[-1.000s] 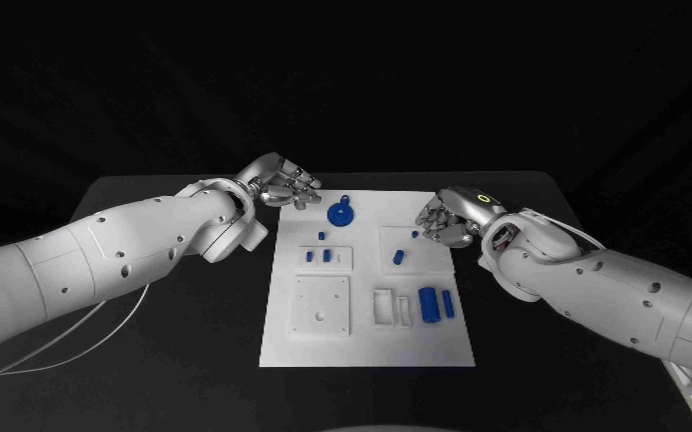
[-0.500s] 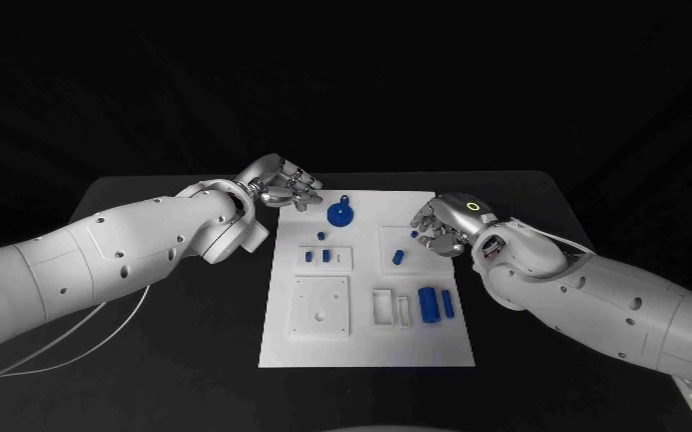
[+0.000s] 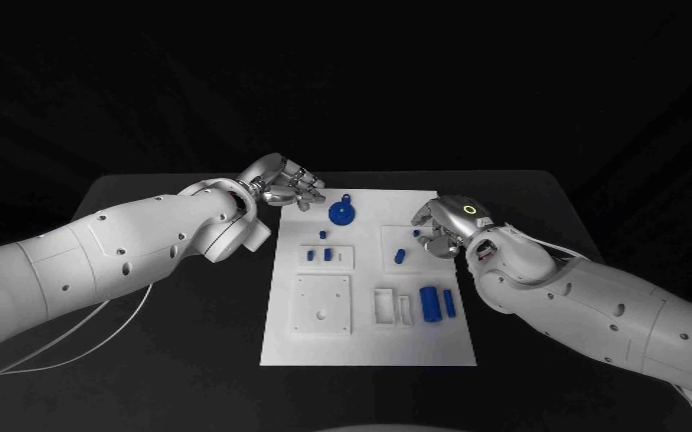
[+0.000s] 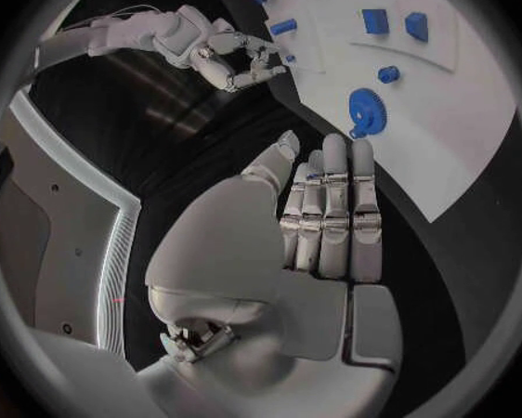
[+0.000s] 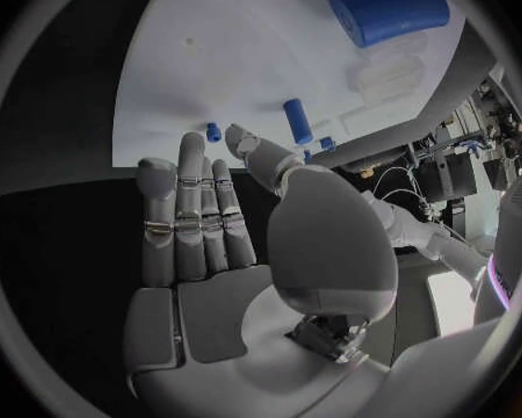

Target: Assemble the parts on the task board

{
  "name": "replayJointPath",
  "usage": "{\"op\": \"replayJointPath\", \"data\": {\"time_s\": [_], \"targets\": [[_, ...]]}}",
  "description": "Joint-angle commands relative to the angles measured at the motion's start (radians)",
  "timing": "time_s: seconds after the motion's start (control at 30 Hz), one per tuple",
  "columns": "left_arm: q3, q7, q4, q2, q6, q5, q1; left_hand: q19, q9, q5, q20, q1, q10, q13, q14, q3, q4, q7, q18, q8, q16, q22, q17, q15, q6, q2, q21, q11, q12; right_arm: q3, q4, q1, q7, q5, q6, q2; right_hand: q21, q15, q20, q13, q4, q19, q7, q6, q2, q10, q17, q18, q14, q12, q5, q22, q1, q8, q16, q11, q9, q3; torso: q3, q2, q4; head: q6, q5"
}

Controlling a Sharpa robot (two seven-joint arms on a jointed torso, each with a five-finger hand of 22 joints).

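— Where's the task board (image 3: 368,337)?

— Flat on the black bench (image 3: 173,322), middle of the frame, lower half. The blue parts sit on it: a blue gear (image 3: 340,215) near its upper left, two blue cylinders (image 3: 437,302) side by side toward the lower right, small blue blocks (image 3: 319,254) left of centre.

— And the left robot hand (image 3: 286,184)?

— At the board's upper-left corner, just left of the gear, not touching it. In its wrist view the fingers (image 4: 331,214) lie straight and side by side, the palm bare — it's holding nothing.

— The right robot hand (image 3: 437,229)?

— Over the board's upper-right edge, right by a small blue peg (image 3: 415,234). Its wrist view shows the fingers (image 5: 191,214) stretched out together, thumb off to one side, nothing in the palm. I can't tell whether a fingertip touches the peg.
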Motion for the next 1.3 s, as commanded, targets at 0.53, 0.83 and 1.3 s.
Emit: {"op": "replayJointPath", "data": {"time_s": [0.53, 0.83, 1.3], "targets": [[0.001, 0.027, 0.003, -0.004, 0.011, 0.053, 0.001, -0.001, 0.001, 0.004, 0.005, -0.006, -0.005, -0.001, -0.004, 0.002, 0.010, 0.008, -0.002, -0.003, -0.016, -0.024, -0.002, 0.006, 0.000, 0.001, -0.001, 0.006, -0.005, 0.000, -0.075, -0.003, 0.002, 0.023, -0.016, 0.044, -0.014, -0.009, -0.009, -0.001, 0.038, 0.036, -0.010, 0.033, 0.011, 0.050, -0.018, 0.007, -0.025, -0.005, 0.003, 0.092, -0.017, -0.003, 0.060, -0.015, 0.000, 0.096, -0.0001, 0.000, 0.0003, -0.003, 0.003], [0.001, 0.031, 0.001, -0.005, 0.012, 0.059, 0.001, -0.003, 0.001, 0.004, 0.005, -0.005, -0.005, -0.001, -0.006, 0.003, 0.010, 0.008, -0.003, -0.002, -0.018, -0.028, -0.003, 0.007, 0.001, 0.000, -0.001, 0.006, -0.005, -0.001, -0.085, -0.006, 0.013, 0.039, -0.003, 0.058, -0.050, -0.009, -0.010, -0.001, 0.038, 0.045, -0.011, 0.033, 0.018, 0.065, -0.024, 0.006, -0.030, -0.005, 0.003, 0.134, -0.021, -0.002, 0.069, -0.019, 0.000, 0.088, -0.0002, 0.000, -0.0009, -0.005, 0.006], [0.001, 0.031, 0.000, -0.005, 0.018, 0.061, 0.001, -0.004, 0.001, 0.006, 0.006, -0.003, -0.006, -0.001, -0.007, 0.004, 0.009, 0.008, -0.003, -0.003, -0.020, -0.031, -0.003, 0.007, 0.001, 0.001, -0.001, 0.006, -0.005, -0.001, -0.106, -0.010, 0.030, 0.049, 0.018, 0.074, -0.107, -0.010, -0.010, 0.000, 0.030, 0.066, -0.012, 0.034, 0.027, 0.074, -0.029, 0.005, -0.033, -0.004, 0.002, 0.203, -0.020, -0.002, 0.074, -0.021, 0.001, 0.083, 0.0002, 0.000, -0.0004, -0.006, 0.008]]}}
